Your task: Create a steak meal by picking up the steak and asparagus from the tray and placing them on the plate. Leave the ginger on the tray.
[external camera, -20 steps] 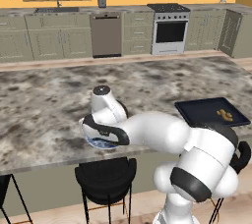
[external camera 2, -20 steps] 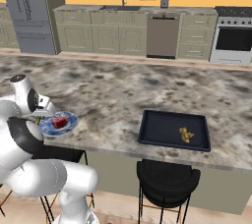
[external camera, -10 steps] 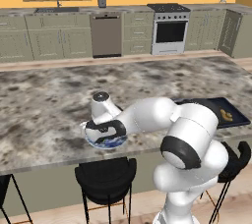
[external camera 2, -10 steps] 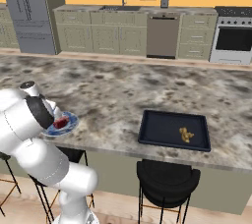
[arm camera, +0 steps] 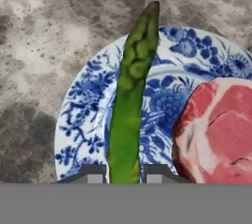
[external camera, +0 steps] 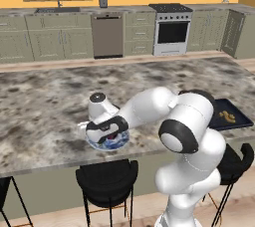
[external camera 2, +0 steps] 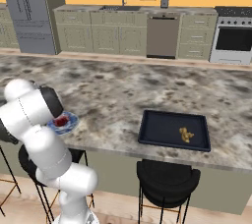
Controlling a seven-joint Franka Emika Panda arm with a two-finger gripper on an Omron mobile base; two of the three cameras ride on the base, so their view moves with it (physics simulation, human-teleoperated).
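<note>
In the hand view the green asparagus runs up from between my fingertips, tip reaching past the rim of the blue-and-white plate. My gripper is shut on its lower end, just above the plate. The red steak lies on the plate beside it. From the left base view my gripper hangs low over the plate near the counter's front edge. The dark tray sits far to the right with the yellow-tan ginger on it.
The plate sits close to the marble counter's front edge. Black bar stools stand below the counter. The tray lies at the counter's right end, behind my arm's elbow.
The hand has sunk a little toward the plate with the asparagus, and the arm's elbow has risen. The steak and tray have not moved.
</note>
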